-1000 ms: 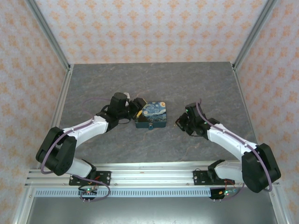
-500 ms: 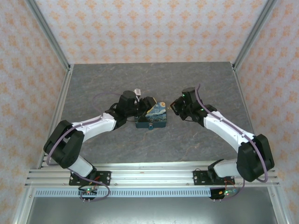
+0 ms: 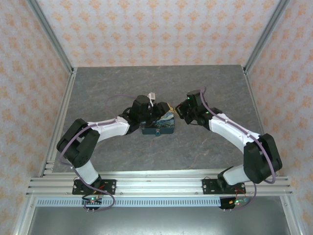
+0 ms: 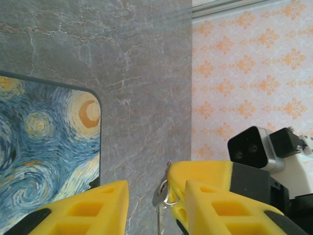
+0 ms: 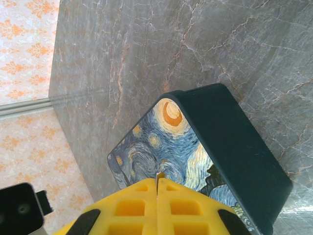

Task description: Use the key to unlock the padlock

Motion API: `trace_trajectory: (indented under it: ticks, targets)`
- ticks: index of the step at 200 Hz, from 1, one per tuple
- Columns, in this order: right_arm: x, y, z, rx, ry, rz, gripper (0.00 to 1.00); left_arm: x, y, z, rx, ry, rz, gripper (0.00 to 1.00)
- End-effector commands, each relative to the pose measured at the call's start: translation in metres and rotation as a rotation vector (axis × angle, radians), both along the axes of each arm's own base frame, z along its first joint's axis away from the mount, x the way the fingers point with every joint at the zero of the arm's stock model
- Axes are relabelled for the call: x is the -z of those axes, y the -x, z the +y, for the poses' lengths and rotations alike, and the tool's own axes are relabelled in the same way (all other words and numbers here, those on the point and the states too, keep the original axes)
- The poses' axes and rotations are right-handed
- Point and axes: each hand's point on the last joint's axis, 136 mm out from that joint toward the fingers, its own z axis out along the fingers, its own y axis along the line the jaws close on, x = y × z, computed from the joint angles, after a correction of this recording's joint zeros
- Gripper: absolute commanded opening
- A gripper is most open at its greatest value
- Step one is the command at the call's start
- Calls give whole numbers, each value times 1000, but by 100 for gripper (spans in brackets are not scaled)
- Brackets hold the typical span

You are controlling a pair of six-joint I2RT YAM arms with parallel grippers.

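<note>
grey veined, stone-look tabletop [image 3: 210, 88], flat and matt. a rounded-corner box [image 3: 164, 125], blue-and-yellow swirl top and dark teal sides, lies mid-tabletop. i see the left fingers [image 4: 98, 208], yellow ribbed wedges, spread apart over its far corner, gripping nothing. right fingers [image 5: 142, 200] are pressed together, pinching the thin metal key [image 4: 160, 196]. the tiny padlock [image 3: 158, 132] sits on the box's near side.

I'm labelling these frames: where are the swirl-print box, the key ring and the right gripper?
swirl-print box [image 5: 166, 142], right wrist view, on its painted lid.
key ring [image 4: 159, 193], left wrist view, on the metal loop beside a yellow finger.
right gripper [image 5: 157, 183], right wrist view, where its shut yellow fingertips meet.
</note>
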Motion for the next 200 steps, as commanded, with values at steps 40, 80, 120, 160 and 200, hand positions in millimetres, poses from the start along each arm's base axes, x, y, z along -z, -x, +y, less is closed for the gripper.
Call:
trace_trajectory:
  ticks: [40,80,120,160,200]
  targets:
    - [-17,-11,10,3,-45,-40,0,-16,-6,-11,-1,38,-67,35]
    - [-18,-12,11,-1,-53,-41,0,-15,-7,-13,-1,37,-66,31]
    - [-16,-10,11,-3,-54,-40,0,-11,-8,-13,-8,34,-61,24]
    - [-15,-8,10,-6,-55,-38,0,-7,-10,-13,-16,31,-57,22]
    - [-15,-8,10,-5,-57,-38,0,-5,-11,-15,-19,30,-54,16]
